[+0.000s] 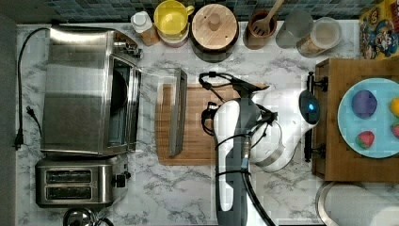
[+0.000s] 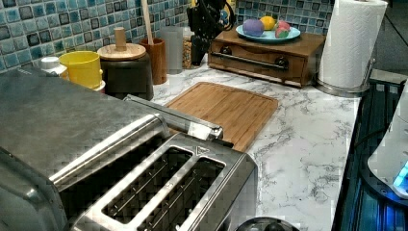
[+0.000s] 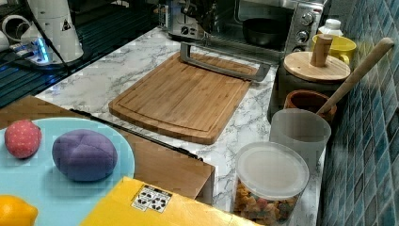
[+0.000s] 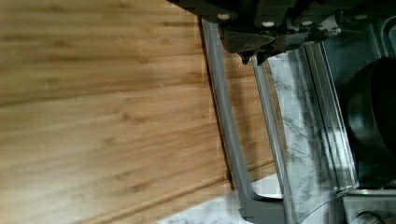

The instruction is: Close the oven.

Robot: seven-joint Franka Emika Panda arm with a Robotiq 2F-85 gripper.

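The oven sits at the top view's left with its glass door dropped flat, the long bar handle over the cutting board, just beside the gripper, whose opening I cannot tell

The oven was brushed silver steel; the cutting board warm brown wood; the counter white, grey-veined marble; the plate pale blue.

White-and-grey arm stretched forward, wrist bent down, gripper pointing downward
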